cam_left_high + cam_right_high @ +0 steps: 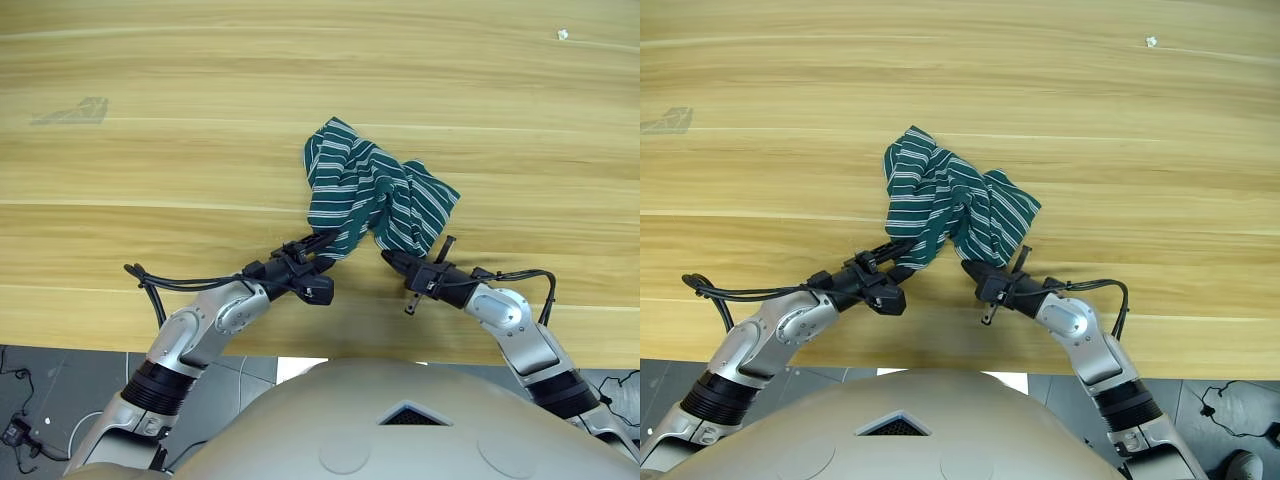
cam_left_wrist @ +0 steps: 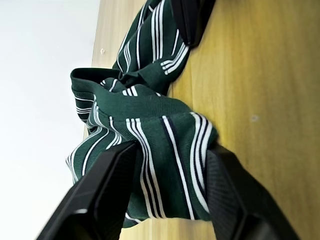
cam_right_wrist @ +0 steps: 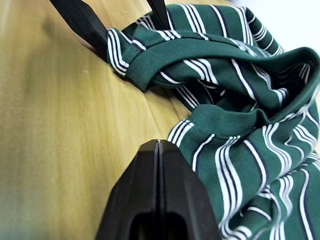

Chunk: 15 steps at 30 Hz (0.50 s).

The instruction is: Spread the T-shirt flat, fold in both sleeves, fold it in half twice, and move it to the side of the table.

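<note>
While the T-shirt [image 1: 375, 195] lies bunched in a crumpled heap of green cloth with white stripes, we find it directly ahead of both grippers, with its near edge reaching their tips. It rests on the wooden surface [image 1: 200, 150], not spread out, with folds piled over one another and a ribbed hem curling across the top.

We see the left gripper [image 1: 332, 238] grasping the T-shirt. In its wrist view a thick fold of striped cloth fills the gap between its two black fingers [image 2: 107, 180] and touches both. The right gripper [image 1: 388, 256] sits just beside the left one, low over the surface. Its fingers are clenched together, so only a thin seam shows between them in its wrist view [image 3: 157, 146]. The cloth lies against the side of its tip, and we cannot tell whether any of it is caught there.

Behind each gripper a black cable [image 1: 160, 282] loops along the wrist. Far beyond the right gripper, a small white speck [image 1: 562, 34] sits on the surface. Well beyond the left gripper, off to its left, we see a faint grey mark [image 1: 75, 110] on the wood.
</note>
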Each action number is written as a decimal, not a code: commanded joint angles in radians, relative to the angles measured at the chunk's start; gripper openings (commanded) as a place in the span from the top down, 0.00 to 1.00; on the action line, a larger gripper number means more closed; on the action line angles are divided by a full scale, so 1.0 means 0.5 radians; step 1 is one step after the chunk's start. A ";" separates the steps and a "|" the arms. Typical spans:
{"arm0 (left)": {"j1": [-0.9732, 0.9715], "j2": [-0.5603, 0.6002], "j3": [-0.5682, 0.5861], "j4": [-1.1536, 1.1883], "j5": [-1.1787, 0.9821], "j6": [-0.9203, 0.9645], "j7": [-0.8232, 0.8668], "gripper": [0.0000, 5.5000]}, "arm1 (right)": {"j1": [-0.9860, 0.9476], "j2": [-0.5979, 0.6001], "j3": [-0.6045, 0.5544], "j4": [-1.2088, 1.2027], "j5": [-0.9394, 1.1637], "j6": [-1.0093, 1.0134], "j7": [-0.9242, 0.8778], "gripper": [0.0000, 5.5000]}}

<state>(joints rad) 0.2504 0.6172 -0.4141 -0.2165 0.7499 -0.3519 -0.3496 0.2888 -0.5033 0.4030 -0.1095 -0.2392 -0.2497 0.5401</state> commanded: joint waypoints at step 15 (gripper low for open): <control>0.057 0.060 -0.030 0.155 0.056 0.029 -0.026 0.98 | 0.139 -0.074 -0.102 -0.183 0.312 0.166 0.175 0.60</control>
<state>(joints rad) 0.2404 0.6217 -0.4042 -0.2173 0.7394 -0.3721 -0.3316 0.3516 -0.5220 0.3723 -0.1874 -0.0799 -0.1940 0.6341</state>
